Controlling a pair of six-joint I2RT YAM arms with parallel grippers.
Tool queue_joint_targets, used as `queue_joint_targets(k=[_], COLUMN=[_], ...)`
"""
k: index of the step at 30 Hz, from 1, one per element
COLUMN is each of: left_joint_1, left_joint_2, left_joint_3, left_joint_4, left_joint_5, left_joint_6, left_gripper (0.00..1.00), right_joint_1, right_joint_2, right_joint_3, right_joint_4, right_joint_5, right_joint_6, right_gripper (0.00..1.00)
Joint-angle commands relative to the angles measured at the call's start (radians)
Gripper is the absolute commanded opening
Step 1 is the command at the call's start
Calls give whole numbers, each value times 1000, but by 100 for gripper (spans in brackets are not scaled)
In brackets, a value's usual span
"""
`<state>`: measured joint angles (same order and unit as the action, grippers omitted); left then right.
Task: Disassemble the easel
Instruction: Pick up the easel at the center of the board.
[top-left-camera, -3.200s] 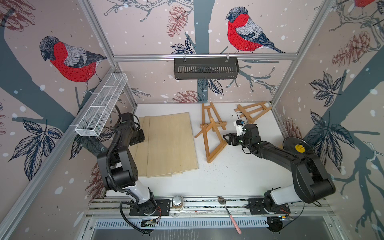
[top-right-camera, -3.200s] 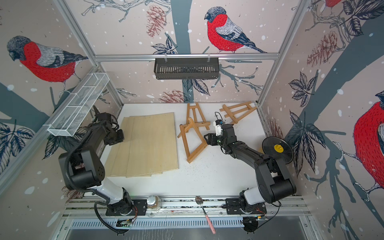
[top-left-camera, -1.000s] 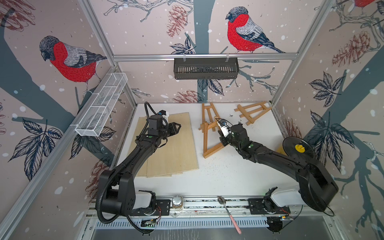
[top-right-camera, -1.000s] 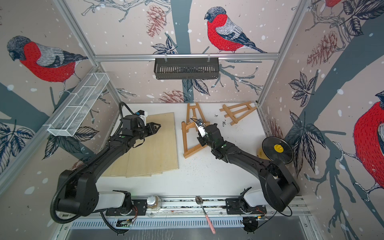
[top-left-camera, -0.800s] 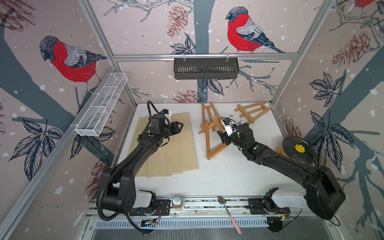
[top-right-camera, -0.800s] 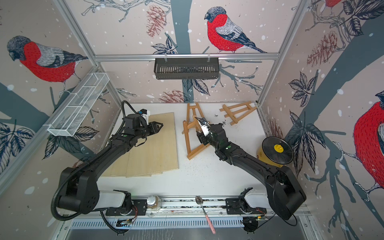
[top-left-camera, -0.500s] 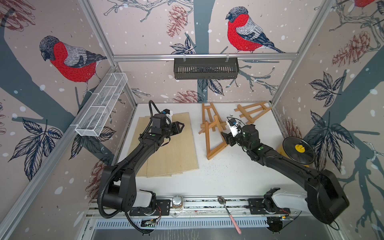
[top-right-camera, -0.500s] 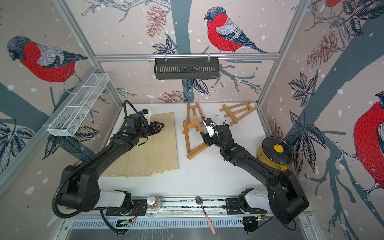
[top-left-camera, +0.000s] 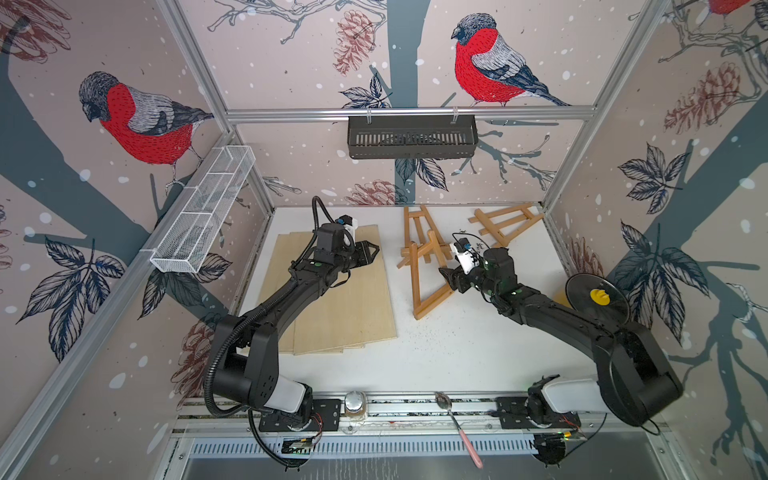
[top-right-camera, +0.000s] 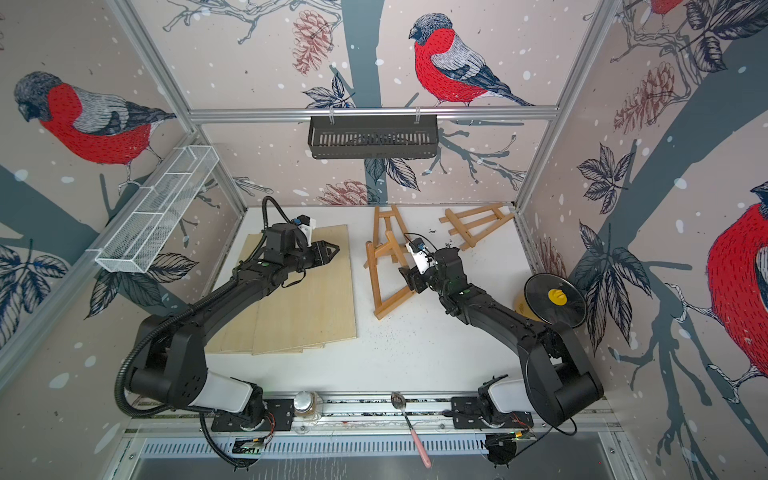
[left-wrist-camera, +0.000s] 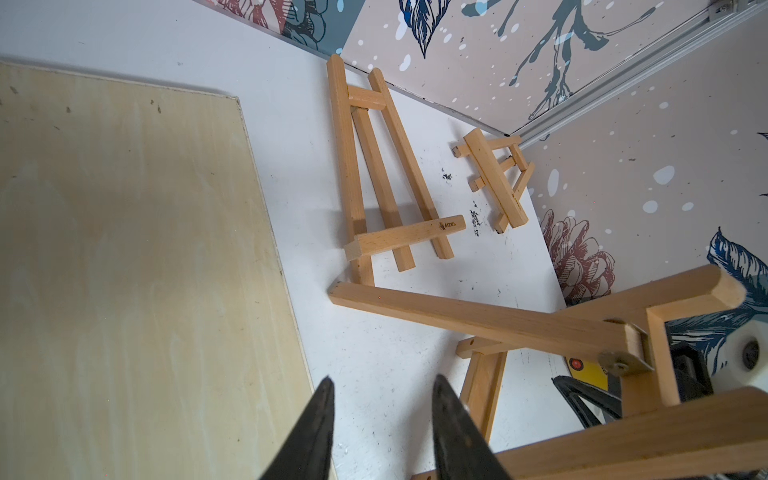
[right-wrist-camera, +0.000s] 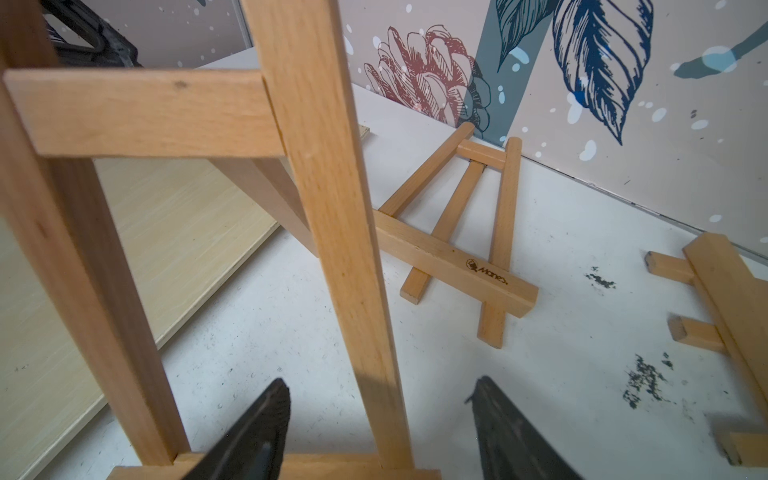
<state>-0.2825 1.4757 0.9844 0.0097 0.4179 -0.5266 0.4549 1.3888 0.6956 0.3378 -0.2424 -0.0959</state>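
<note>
So the right gripper is sitting right at the foot end of the big easel, and its pincer is hanging released. In the right wrist view one of the easel's long legs is running up between the two black fingers with a gap on both sides, so nothing is getting squeezed.

The easel itself is standing propped and tilted on the white table, between the plywood sheets and the right arm. One leg tip is resting just beside the foot of a smaller easel, which is lying flat toward the back wall. A second small easel is lying in the back corner, apart from the rest.

The left gripper is hovering over the plywood edge nearest the easel and pointing toward it. Its jaws are parted a bit and gripping nothing, with only bare table showing between them in the left wrist view.
</note>
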Motion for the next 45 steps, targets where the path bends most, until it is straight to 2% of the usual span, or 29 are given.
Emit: queue_joint_targets(k=[1, 10, 16, 26, 39, 45], left_joint_1=[-1, -1, 0, 0, 0, -1], left_joint_2=[1, -2, 10, 61, 92, 97], left_joint_3=[8, 7, 8, 55, 83, 104], left_joint_4=[26, 12, 10, -5, -30, -32], left_joint_5=[2, -5, -10, -5, 0, 6], left_joint_6=[-12, 1, 6, 20, 33, 34], left_gripper=[39, 39, 39, 39, 39, 39], right_joint_1=[-2, -1, 0, 2, 5, 20], right_joint_2=[35, 126, 162, 179, 122, -1], right_joint_3=[21, 53, 57, 48, 50, 65], right_joint_4=[65, 123, 143, 167, 144, 35], right_joint_5=[-16, -12, -40, -54, -54, -4], right_joint_6=[13, 19, 18, -2, -7, 29], right_gripper=[71, 70, 65, 46, 11, 7])
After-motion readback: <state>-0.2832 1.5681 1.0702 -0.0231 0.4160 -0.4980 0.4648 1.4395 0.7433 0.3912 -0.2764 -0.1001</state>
